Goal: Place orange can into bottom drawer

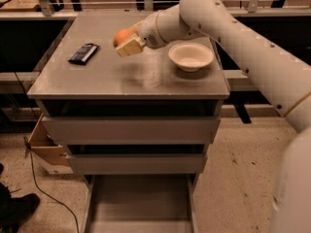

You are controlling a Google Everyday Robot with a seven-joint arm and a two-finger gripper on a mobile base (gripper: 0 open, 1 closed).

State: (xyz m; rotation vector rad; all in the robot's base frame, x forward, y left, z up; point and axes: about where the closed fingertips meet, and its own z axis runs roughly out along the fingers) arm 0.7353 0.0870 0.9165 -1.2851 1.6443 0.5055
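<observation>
The orange can (122, 35) is a small round orange ball, held in my gripper (127, 42) above the grey cabinet top (126, 76). The gripper's cream-coloured fingers (130, 47) are shut around it, and it is lifted clear of the surface, left of the white bowl. The bottom drawer (138, 200) is pulled open at the foot of the cabinet, showing a flat grey floor with nothing in it. My white arm reaches in from the right across the cabinet.
A white bowl (190, 56) sits on the cabinet top at the right. A flat black packet (83, 53) lies at the left. Two upper drawers (131, 130) are shut. A cardboard box (43, 147) and a cable lie on the floor at left.
</observation>
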